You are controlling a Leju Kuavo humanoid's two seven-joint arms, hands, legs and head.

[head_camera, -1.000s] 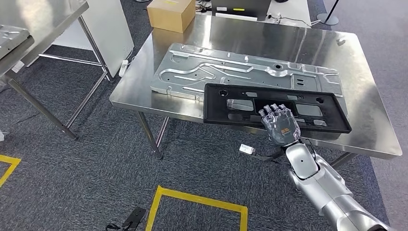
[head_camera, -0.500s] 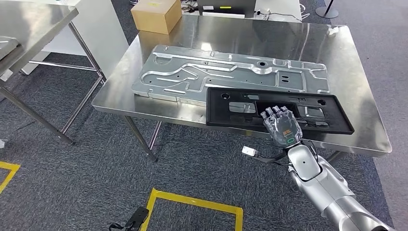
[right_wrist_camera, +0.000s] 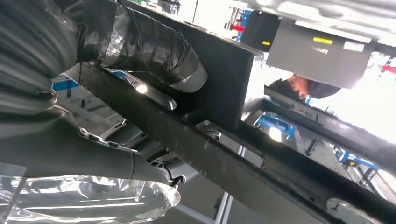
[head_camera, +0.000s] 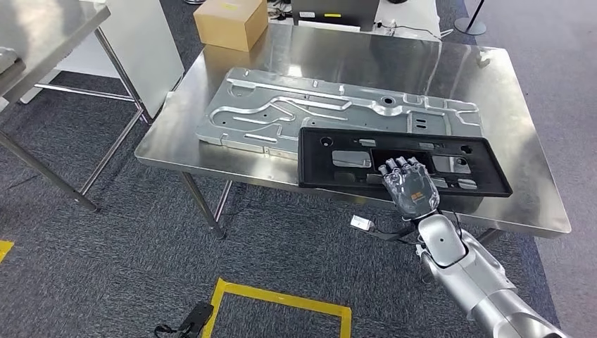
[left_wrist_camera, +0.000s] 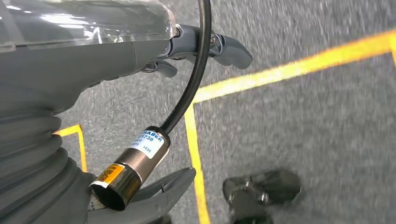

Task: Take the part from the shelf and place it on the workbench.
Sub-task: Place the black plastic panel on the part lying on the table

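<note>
The part is a long black plastic frame (head_camera: pixel 338 158) with several cut-outs. It is held up over the near side of the steel workbench (head_camera: pixel 524 134), its far edge over a large stamped metal sheet (head_camera: pixel 281 113). My right hand (head_camera: pixel 410 189) grips the frame's near edge, fingers on top. In the right wrist view the thumb (right_wrist_camera: pixel 154 46) presses the black frame (right_wrist_camera: pixel 224 154) from the other side. My left hand (left_wrist_camera: pixel 140 60) hangs over the carpet and holds nothing; its fingers (left_wrist_camera: pixel 229 46) are apart.
A cardboard box (head_camera: pixel 231 22) stands at the workbench's far left corner. Another steel table (head_camera: pixel 42 28) and a white panel (head_camera: pixel 144 42) are to the left. Yellow tape (head_camera: pixel 281 299) marks the grey carpet, and a small white device sticks out from my right wrist.
The whole picture has shifted a little, so the camera moved. My right hand keeps its grip on the black frame at the workbench's near edge.
</note>
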